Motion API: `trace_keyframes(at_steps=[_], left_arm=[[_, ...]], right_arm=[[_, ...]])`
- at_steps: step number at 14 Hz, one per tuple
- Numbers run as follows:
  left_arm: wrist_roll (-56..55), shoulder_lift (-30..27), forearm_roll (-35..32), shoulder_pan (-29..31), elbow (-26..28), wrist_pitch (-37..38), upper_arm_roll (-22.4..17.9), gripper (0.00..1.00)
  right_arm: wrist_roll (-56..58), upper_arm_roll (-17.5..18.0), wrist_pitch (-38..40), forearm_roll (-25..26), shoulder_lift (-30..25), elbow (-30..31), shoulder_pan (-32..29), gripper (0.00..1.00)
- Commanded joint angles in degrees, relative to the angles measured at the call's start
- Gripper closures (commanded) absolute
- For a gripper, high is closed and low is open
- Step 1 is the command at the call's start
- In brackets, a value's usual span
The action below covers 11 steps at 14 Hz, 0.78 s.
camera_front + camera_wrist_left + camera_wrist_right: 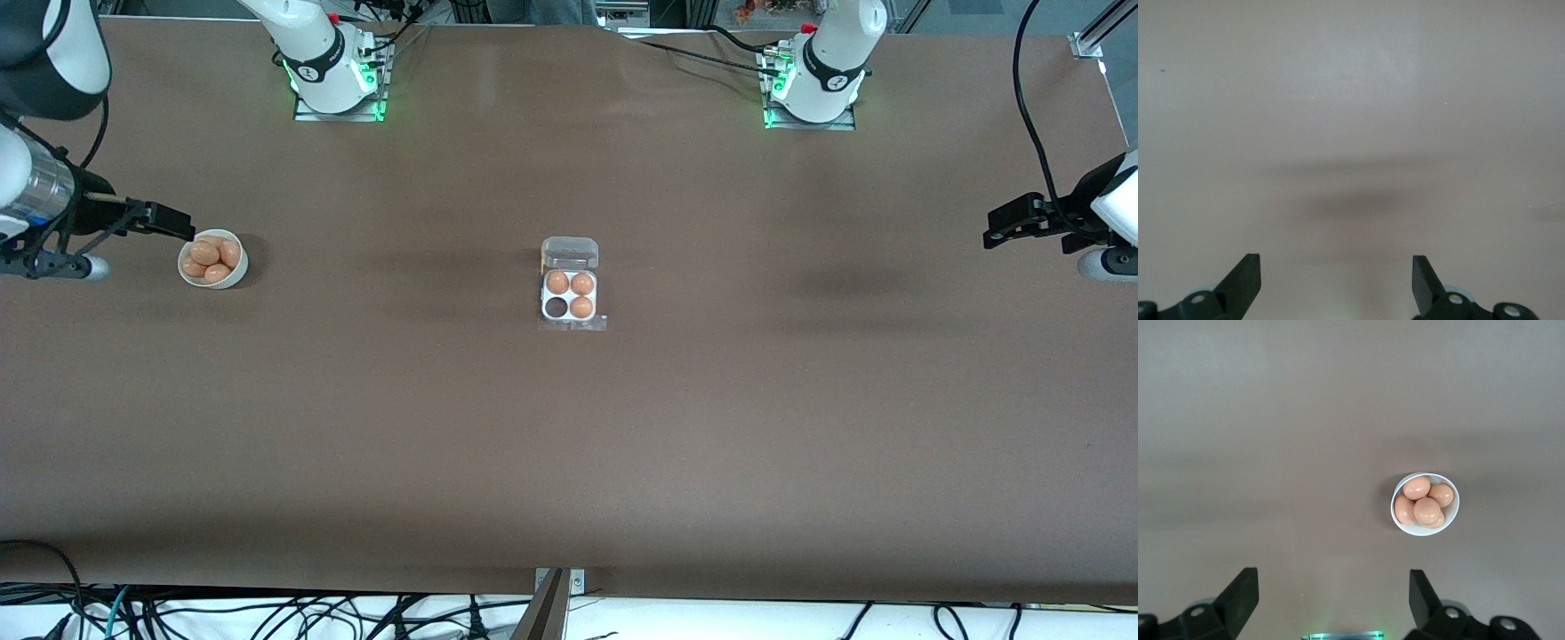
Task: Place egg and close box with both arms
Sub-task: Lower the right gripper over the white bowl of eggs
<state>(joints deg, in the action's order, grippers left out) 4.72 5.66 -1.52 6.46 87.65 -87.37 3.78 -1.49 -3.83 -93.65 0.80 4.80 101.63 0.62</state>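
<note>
One cell of the box (570, 296) is empty; right gripper (1331, 597), fingers spread, hovers beside the bowl (1425, 504) for an egg (1427, 510); left gripper (1337, 280) waits, spread.

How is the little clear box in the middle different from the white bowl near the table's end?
The box is square, clear-lidded, and keeps three eggs in separate round cells, with one cell empty; the bowl is round, white, lidless, and its eggs lie heaped together. The box sits mid-table, while the bowl sits toward the right arm's end, beside the right end effector. Both hold similar orange-brown eggs.
</note>
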Motion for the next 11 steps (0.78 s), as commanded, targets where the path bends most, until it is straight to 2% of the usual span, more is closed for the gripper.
trace_keyframes(at_steps=[1, 3, 5, 7, 11], left_arm=[[0.82, -0.04, -0.85, 0.31, -1.16, 0.97, 0.35, 0.0], [0.82, 0.05, -0.76, 0.31, -0.99, 0.97, 0.43, 0.0], [0.73, 0.22, -0.76, 0.22, -0.72, 0.97, 0.43, 0.0], [0.9, 0.31, -0.76, 0.22, -0.72, 0.97, 0.43, 0.0], [0.9, 0.31, -0.76, 0.22, -0.37, 0.97, 0.43, 0.0]], right_arm=[[0.61, -0.99, 0.05, 1.83, 3.19, 1.1, -0.88, 0.0], [0.78, -1.35, -4.41, 5.51, 3.9, 4.96, -0.97, 0.0], [0.87, -1.71, -9.69, 7.01, 3.55, 10.06, -0.97, 0.0], [0.87, -2.05, -16.88, 7.9, 3.02, 15.68, -0.97, 0.0], [2.53, -5.3, -30.6, 8.16, 0.65, 27.02, -1.06, 0.0]])
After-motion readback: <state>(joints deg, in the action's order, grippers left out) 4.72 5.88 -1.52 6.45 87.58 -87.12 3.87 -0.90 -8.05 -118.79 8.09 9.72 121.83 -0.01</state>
